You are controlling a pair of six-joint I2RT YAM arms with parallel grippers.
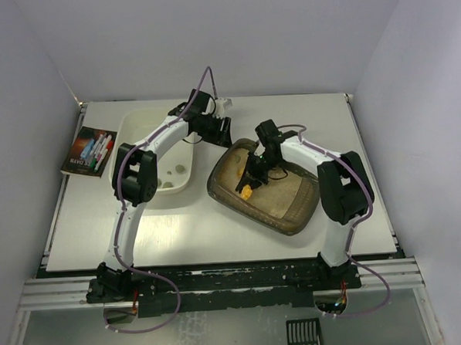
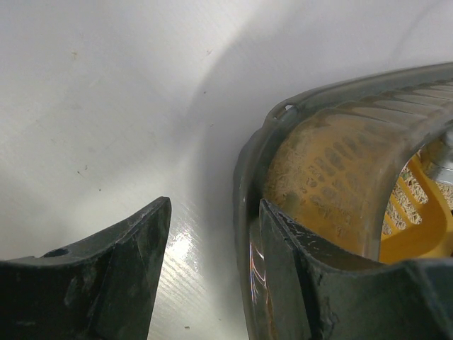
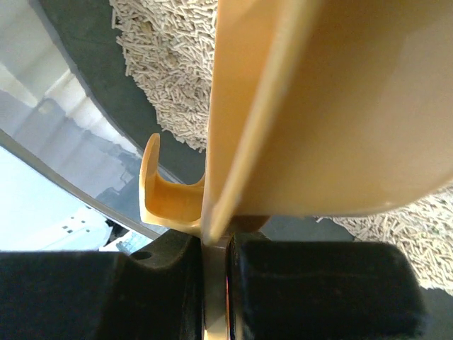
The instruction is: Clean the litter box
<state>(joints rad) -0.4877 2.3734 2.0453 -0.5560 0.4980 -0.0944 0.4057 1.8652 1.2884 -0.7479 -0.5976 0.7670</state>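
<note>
The litter box (image 1: 295, 215), a dark translucent tray holding pale pellet litter (image 3: 170, 71), lies slantwise a little right of the middle of the white surface (image 1: 218, 235), nearer its right edge than its left. Just beside it, toward the far left corner, stands a cream tub (image 1: 173, 183).

The left pincer (image 1: 222, 130) is at the tray's far left corner. In the left wrist view its jaws are spread astride the tray's wall. One finger (image 2: 134, 269) stands outside, apart from the rim. The other (image 2: 290, 276) is on the inner side, close against the wall.

The right pincer (image 1: 255, 171) hangs over the litter, pressed together on the flat handle of a yellow slotted scoop (image 1: 247, 192).

A dark pack showing coloured markers (image 1: 90, 151) lies at the left edge.
</note>
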